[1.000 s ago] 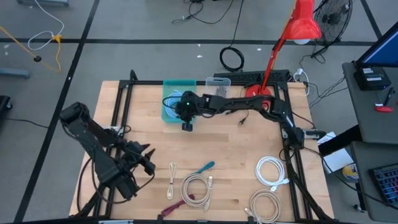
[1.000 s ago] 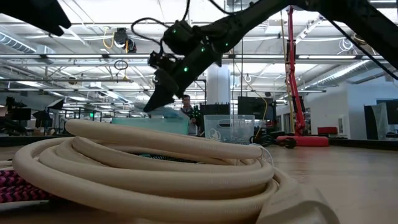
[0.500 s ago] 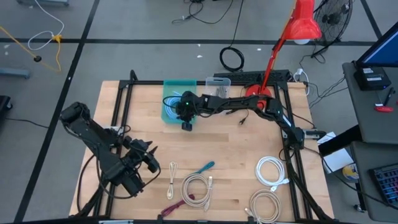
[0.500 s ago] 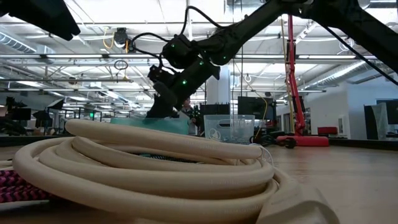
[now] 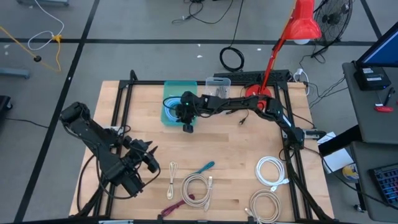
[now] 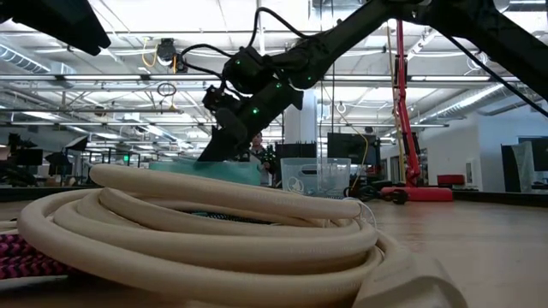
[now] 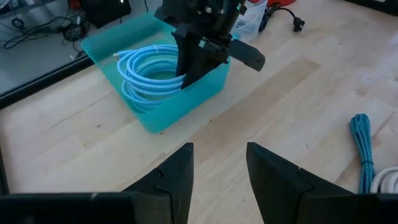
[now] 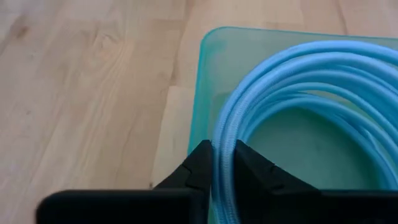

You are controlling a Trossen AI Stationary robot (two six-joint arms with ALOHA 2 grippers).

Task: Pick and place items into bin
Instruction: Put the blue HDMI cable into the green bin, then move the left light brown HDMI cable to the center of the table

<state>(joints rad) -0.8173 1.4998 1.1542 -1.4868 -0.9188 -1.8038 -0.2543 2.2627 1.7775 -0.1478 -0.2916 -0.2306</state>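
The teal bin (image 5: 169,87) stands at the table's far middle with the light blue coil (image 7: 146,71) lying inside it. My right gripper (image 8: 224,162) reaches into the bin, shut on that coil. On the near half of the table lie a teal cord (image 5: 204,167), a cream cord (image 5: 173,171), a maroon cord (image 5: 174,207), two beige coils (image 5: 196,188) (image 5: 265,205) and a white coil (image 5: 272,171). My left gripper (image 7: 219,168) hovers open over the table's near left, holding nothing. My right gripper pinches a strand of the light blue coil (image 8: 225,134) between its two fingers, at the part of the loop beside the bin's wall. The fingers (image 7: 186,71) slant down into the bin from the table's right side. The rest of the coil lies on the bin's floor.
A clear bin (image 5: 219,87) stands just right of the teal one. A red lamp (image 5: 292,31) with its black cord rises at the far right. A black frame (image 5: 118,112) runs round the table. Bare wood lies between the bin and the near cables.
My right gripper has sunk a little, carrying the light blue coil farther down into the teal bin.
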